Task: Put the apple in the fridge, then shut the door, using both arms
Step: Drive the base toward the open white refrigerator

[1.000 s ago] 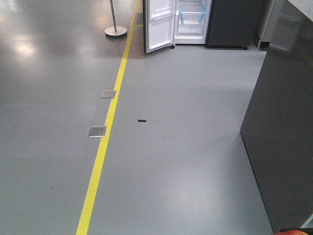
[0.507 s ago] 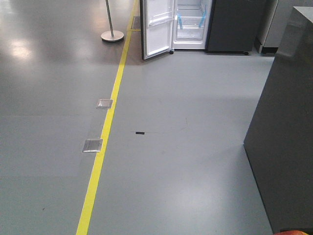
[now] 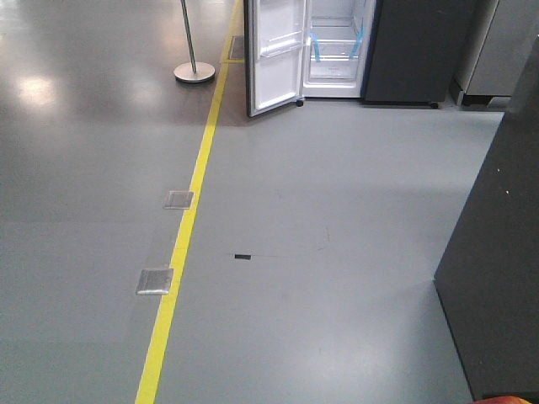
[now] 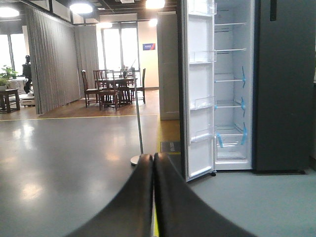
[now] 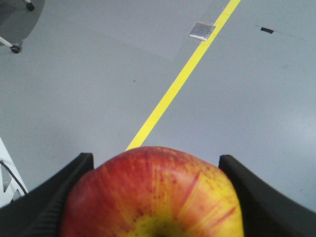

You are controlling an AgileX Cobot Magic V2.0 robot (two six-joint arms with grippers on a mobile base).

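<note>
The red and yellow apple (image 5: 153, 197) fills the bottom of the right wrist view, and my right gripper (image 5: 155, 163) is shut on it, one black finger on each side. A red sliver of the apple (image 3: 505, 400) shows at the front view's bottom edge. My left gripper (image 4: 153, 159) is shut with nothing in it, its fingers pressed together. It points at the fridge (image 4: 229, 98), which stands far ahead across the floor. The fridge (image 3: 337, 50) shows white shelves and blue tape. Its door (image 3: 274, 55) hangs wide open to the left, and in the left wrist view the door (image 4: 200, 98) shows its clear bins.
A dark grey counter side (image 3: 505, 252) stands close on the right. A yellow floor line (image 3: 189, 219) runs toward the fridge, with two metal floor plates (image 3: 156, 280) beside it. A stanchion base (image 3: 194, 71) stands left of the door. Table and chairs (image 4: 116, 89) are far left.
The floor plates, tape mark and fridge have slid down the front view and the counter has shifted right, so the base has rolled forward. The apple stays in the right gripper.
</note>
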